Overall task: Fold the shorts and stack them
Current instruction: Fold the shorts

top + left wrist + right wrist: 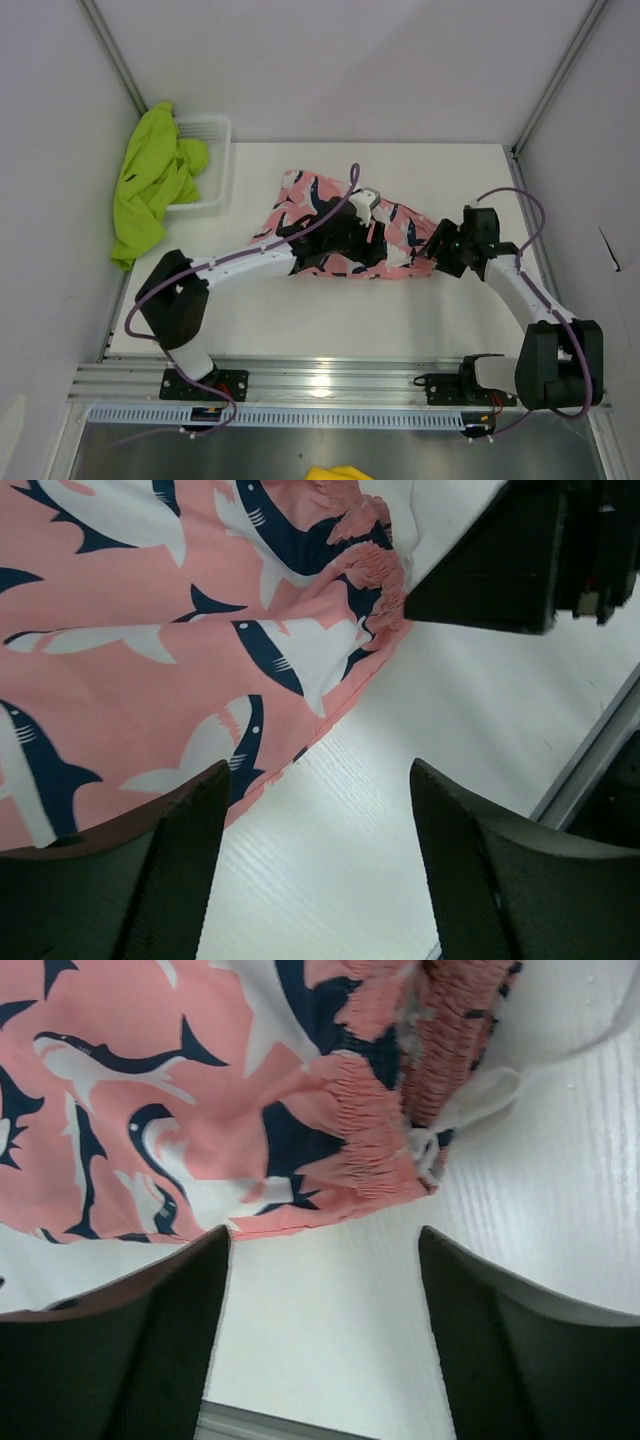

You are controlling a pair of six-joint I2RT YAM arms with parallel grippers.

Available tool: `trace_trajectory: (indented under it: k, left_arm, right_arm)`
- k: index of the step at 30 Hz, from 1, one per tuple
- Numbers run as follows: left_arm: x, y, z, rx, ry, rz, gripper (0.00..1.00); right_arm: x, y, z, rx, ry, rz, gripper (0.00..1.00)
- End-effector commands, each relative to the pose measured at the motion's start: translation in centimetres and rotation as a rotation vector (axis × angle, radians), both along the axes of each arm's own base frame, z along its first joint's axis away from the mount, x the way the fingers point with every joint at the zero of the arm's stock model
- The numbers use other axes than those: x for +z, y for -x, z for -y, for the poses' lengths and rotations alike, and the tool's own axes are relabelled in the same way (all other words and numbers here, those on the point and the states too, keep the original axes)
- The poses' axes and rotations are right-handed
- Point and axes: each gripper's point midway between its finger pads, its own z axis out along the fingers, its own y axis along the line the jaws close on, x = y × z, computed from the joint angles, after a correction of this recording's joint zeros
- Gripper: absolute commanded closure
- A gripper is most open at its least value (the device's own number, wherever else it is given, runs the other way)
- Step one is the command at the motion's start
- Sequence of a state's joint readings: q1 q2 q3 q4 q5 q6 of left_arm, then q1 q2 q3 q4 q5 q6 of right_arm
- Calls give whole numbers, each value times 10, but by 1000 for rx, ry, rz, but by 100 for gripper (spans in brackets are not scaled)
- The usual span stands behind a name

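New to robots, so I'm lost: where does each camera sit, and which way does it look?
Top: fixed high behind the arms, looking down on the table, pink shorts, green shorts over the white basket; both arms show.
Left wrist: on the left arm, looking down at the shorts' edge; its open jaws at bottom.
Right wrist: on the right arm, looking down at the gathered waistband; open jaws at bottom.
Shared: both wrist views see that waistband and table.

Pink shorts (305,190) lie on the table (400,320); lime shorts (150,190) drape the basket (218,170).
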State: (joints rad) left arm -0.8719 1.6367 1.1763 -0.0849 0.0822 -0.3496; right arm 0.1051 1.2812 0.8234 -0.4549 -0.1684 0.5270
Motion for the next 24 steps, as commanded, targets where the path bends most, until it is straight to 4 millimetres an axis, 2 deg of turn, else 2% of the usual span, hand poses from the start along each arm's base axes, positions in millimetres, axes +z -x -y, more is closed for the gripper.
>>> trace_trajectory:
  k: [1, 2, 3, 4, 5, 6, 7, 8, 9, 11, 12, 14, 15, 16, 18, 19, 21, 22, 24]
  left_arm:
    - [20, -19, 31, -2, 72, 5, 28]
    - [28, -23, 40, -12, 90, 9, 29]
    - [13, -26, 47, -18, 75, -24, 31]
    - [12, -26, 54, -32, 83, -36, 35]
    - [26, -27, 66, -65, 130, -35, 38]
    - [17, -30, 74, -65, 134, -63, 40]
    - [16, -31, 79, -72, 148, -74, 44]
    - [26, -31, 89, -89, 184, -85, 46]
    - [12, -33, 93, -91, 177, -113, 51]
    - [14, -33, 105, -117, 214, -143, 55]
    - [2, -33, 110, -125, 209, -167, 58]
    - [-6, -30, 116, -145, 214, -206, 60]
    - [-9, -30, 118, -151, 213, -217, 63]
    - [-28, -28, 117, -146, 178, -257, 65]
    - [-40, -26, 114, -134, 152, -287, 69]
    - [-45, -24, 113, -133, 149, -297, 70]
    - [-67, -16, 104, -116, 122, -343, 71]
    - [-69, -16, 104, -112, 125, -344, 71]
    - [-86, -9, 98, -114, 110, -366, 73]
  right_arm:
    - [1, -1, 2, -55, -148, 50, 39]
    - [5, -8, 0, -52, -183, 89, 44]
    - [5, -10, 5, -79, -224, 91, 53]
    - [6, -11, 3, -74, -257, 99, 63]
    - [9, -14, 0, -54, -304, 117, 75]
    - [5, -16, -2, -51, -322, 103, 82]
    - [6, -18, -5, -49, -345, 99, 95]
    - [7, -21, -12, -23, -383, 104, 98]
    - [7, -23, -14, -16, -402, 101, 99]
    - [9, -26, -22, 9, -457, 110, 100]
    - [7, -30, -24, 20, -472, 119, 100]
    - [6, -35, -27, 36, -489, 134, 100]
    - [-7, -36, -26, 26, -479, 103, 100]
    - [-17, -33, -24, 23, -458, 64, 100]
    - [-35, -33, -19, -3, -424, 9, 100]
    - [-48, -30, -17, -14, -415, -29, 100]
    - [-64, -20, -14, -36, -397, -88, 100]
    - [-71, -19, -12, -48, -383, -103, 100]
    - [-74, -17, -12, -50, -386, -106, 100]
